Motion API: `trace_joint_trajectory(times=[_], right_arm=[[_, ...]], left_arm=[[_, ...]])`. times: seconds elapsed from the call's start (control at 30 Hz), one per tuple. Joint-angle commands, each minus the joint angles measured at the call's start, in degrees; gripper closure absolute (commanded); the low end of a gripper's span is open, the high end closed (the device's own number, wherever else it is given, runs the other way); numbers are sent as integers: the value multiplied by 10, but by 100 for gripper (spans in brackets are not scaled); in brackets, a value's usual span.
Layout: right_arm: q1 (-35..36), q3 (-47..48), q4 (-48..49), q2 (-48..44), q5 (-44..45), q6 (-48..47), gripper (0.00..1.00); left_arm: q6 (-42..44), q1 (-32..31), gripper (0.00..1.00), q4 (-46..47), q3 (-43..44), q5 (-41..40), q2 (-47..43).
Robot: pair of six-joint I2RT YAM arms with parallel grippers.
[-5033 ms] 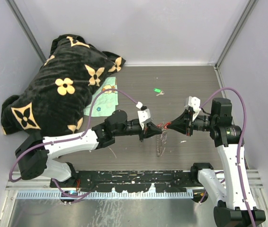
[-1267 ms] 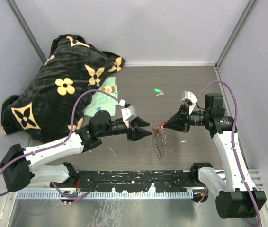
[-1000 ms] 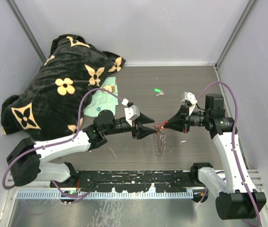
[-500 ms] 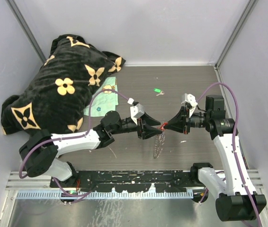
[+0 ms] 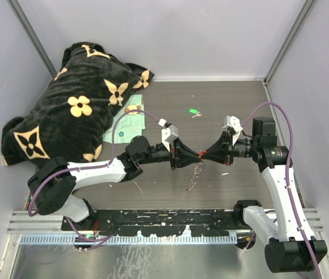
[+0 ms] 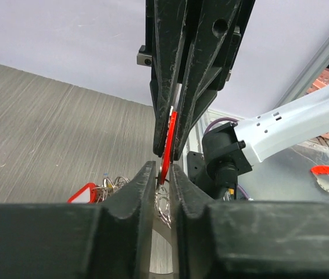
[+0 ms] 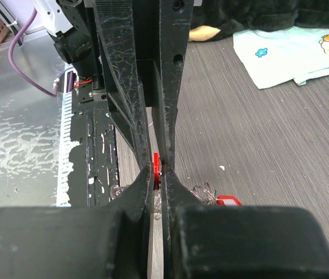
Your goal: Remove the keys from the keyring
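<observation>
My two grippers meet tip to tip above the middle of the table. The right gripper (image 5: 203,155) is shut on a red key tag (image 7: 156,168). The left gripper (image 5: 197,156) comes from the opposite side, and its narrow jaws close round the same red tag (image 6: 165,156). The silver chain-like keyring (image 5: 194,176) hangs edge-on below the tag, its lower end by the table. Silver rings (image 6: 163,200) dangle between the left fingers. A second red tag (image 6: 83,193) hangs with the silver chain. A green-tagged key (image 5: 193,111) lies apart, farther back.
A big black blanket with cream flowers (image 5: 71,104) fills the back left. A pale green printed cloth (image 5: 127,125) lies beside it. Grey walls enclose the table; a metal rail (image 5: 164,218) runs along the near edge.
The left gripper has swung right and reached the red tag in the right gripper, its jaws narrowing from open onto it. The right gripper has held still and the ring has risen slightly.
</observation>
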Motion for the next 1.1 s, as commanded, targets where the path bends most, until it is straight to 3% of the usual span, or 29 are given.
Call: trace_joint_trajectory(times=[0.0,0.07,0.17,0.47,0.63,0.73,0.87,0.97,1.07], right_arm=[[3,18,9,-16,-26,-6,99],[3,18,9,-17,-26,-6,99],[3,18,8,-19,-24,-6,99],[3,14,7,-30,-10,-2,66],[0,24,8,-33,-8,10,62],[0,21,11,-34,-1,16,64],[0,19,20,-34,-1,27,79],[-1,21,21,-32,-12,32,97],[0,21,20,-32,-24,34,99]], left_arm=[[-9,-3,89,39,26,16,3],[-7,-3,99,29,28,20,2],[-1,-3,100,6,33,27,-3],[-10,-1,100,-23,25,-1,-32],[-12,0,100,-29,20,-7,-42],[-12,-1,100,-29,17,-10,-47],[-12,0,100,-30,17,-9,-49],[-13,0,100,-33,20,-5,-47],[-18,0,100,-35,25,-3,-44]])
